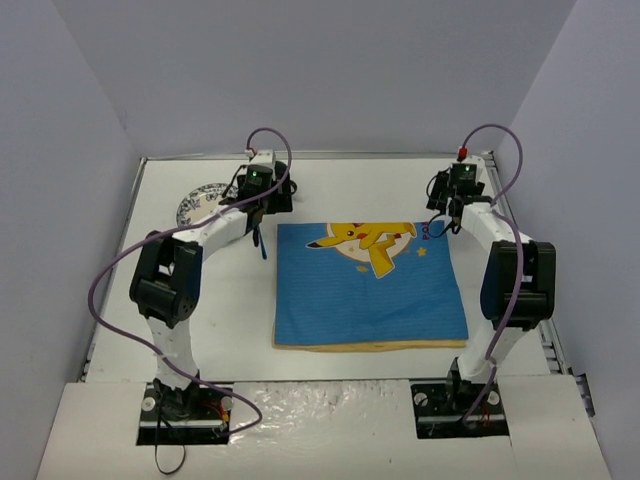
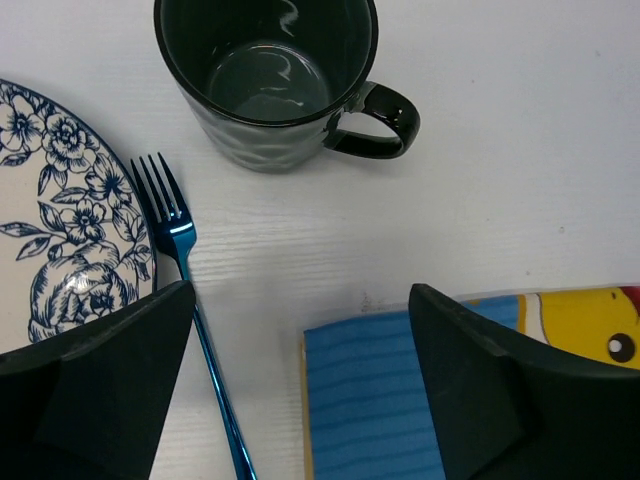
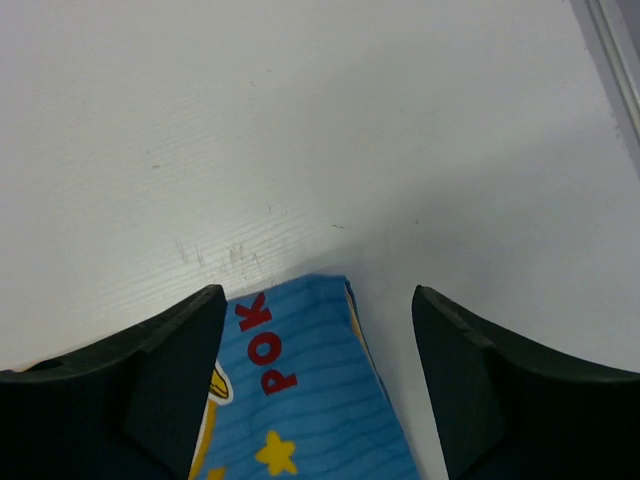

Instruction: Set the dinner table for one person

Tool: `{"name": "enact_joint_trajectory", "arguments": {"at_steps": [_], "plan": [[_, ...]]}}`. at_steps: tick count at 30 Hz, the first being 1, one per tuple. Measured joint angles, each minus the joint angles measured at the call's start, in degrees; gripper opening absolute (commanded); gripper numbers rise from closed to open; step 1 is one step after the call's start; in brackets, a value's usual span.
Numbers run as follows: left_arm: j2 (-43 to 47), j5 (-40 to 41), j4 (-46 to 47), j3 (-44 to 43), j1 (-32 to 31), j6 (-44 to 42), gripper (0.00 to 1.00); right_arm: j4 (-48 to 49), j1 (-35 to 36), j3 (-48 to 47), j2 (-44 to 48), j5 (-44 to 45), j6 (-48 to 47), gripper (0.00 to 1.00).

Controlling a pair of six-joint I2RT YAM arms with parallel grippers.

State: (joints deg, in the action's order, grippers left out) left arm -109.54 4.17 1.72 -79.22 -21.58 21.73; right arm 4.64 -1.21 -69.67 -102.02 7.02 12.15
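The table (image 1: 200,330) is big, flat and white, with a thin metal edge. It fills the floor of the top view, and everything sits on it. At 6 o'clock, on the near edge, two arms are bolted down: the left arm (image 1: 165,285) and the right arm (image 1: 520,285). In the middle lies one blue mat (image 1: 370,295) with a yellow cartoon animal on it. The left hand (image 2: 300,300) hangs over the mat's 11 o'clock corner. Its fingers are wide apart and it holds nothing. The right hand (image 3: 318,295) hangs over the 1 o'clock corner, spread wide too and holding nothing. At 10 o'clock from the mat sits one plate (image 2: 60,200) with blue flowers. One shiny blue fork (image 2: 182,235) lies just beside it, between the plate and the mat. One dark mug (image 2: 265,90) stands upright past the fork, empty. Plain pale walls (image 1: 320,70) stand on three sides.
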Motion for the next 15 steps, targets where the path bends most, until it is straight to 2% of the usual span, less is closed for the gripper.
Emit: {"name": "enact_joint_trajectory", "arguments": {"at_steps": [2, 6, 9, 15], "plan": [[1.52, 0.26, -2.53, -0.37, -0.36, 0.42, 0.95, 0.06, -0.04, 0.5, 2.07, -0.94, 0.61, 0.84], [6.94, 2.21, -9.05, 0.22, -3.21, 2.67, 0.95, -0.78, -0.02, 4.6, 9.74, -3.16, 2.63, 0.85], [12.35, 4.0, -12.65, 3.34, -7.79, 6.09, 0.94, -0.05, 0.1, 10.98, 16.39, -5.99, 5.55, 0.84], [17.26, 4.65, -14.89, 13.53, -16.55, 12.55, 0.79, -0.66, 0.52, 23.64, 22.39, -10.26, 10.66, 0.78]]}}
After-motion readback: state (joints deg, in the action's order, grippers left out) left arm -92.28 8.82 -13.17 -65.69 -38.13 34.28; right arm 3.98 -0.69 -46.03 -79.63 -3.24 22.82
